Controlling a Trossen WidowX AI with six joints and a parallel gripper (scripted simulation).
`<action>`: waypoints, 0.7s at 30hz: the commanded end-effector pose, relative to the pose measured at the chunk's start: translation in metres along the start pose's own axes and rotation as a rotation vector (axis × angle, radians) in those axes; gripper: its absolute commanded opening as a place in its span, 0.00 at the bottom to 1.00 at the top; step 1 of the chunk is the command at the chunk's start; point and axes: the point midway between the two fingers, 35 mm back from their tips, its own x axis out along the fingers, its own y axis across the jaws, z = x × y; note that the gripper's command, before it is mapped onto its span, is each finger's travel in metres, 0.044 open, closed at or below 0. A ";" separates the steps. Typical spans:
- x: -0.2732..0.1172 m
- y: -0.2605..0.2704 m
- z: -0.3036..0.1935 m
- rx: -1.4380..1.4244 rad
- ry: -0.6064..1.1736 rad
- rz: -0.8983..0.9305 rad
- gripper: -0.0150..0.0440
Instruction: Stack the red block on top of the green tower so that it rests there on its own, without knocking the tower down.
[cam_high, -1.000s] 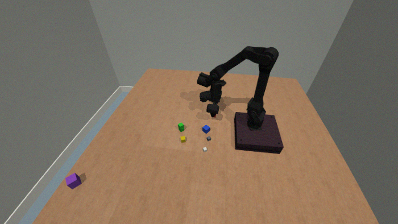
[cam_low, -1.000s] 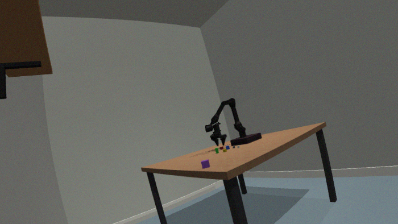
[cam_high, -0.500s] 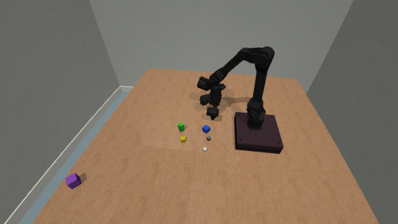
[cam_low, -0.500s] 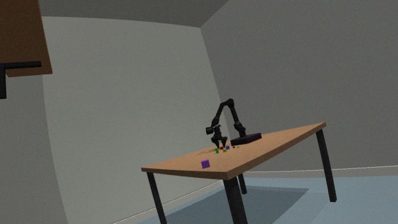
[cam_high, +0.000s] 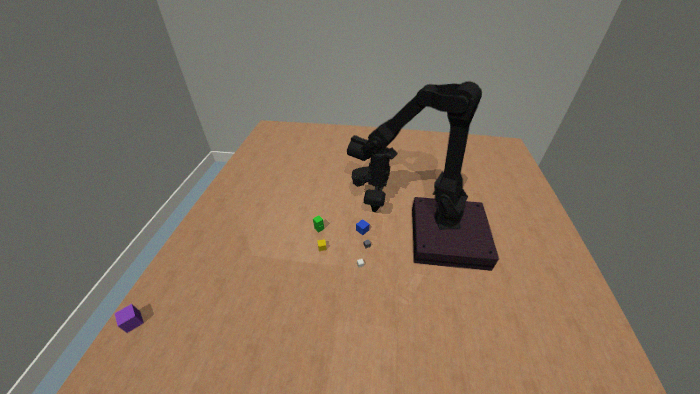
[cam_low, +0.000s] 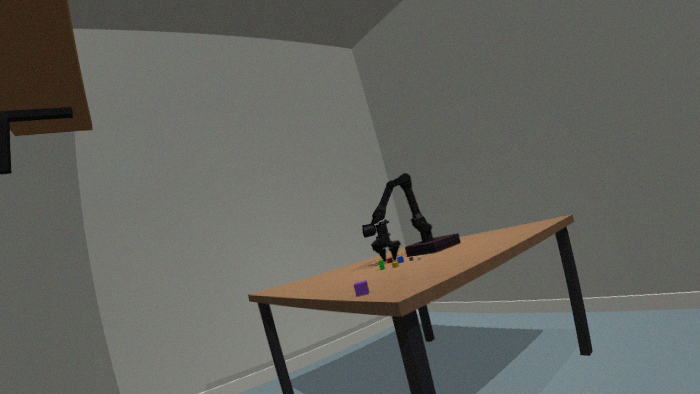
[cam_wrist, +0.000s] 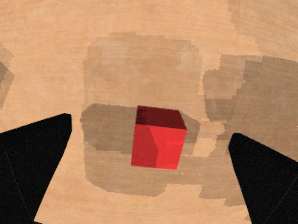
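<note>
While the table (cam_high: 280, 320) shows a matte, grainy wood top on dark straight legs, the blocks on it are plain, flat-coloured cubes with sharp edges. The red block (cam_wrist: 158, 137) lies on the wood near the table's middle, close to the arm's base (cam_high: 454, 240), seen in the wrist view with one flat face turned toward the camera. The green tower (cam_high: 318, 223), taller than it is wide, stands upright some way from it toward the left edge. The gripper (cam_wrist: 149, 163) hangs above the red block with its dark fingers spread wide, one on each side, touching nothing and holding nothing. A purple cube (cam_high: 129, 318) sits alone by the near left corner.
</note>
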 end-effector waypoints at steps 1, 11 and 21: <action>0.000 -0.001 -0.001 -0.003 0.004 -0.004 0.96; 0.000 -0.001 -0.001 -0.003 0.004 -0.004 0.51; 0.000 -0.001 -0.001 -0.003 0.004 -0.004 0.33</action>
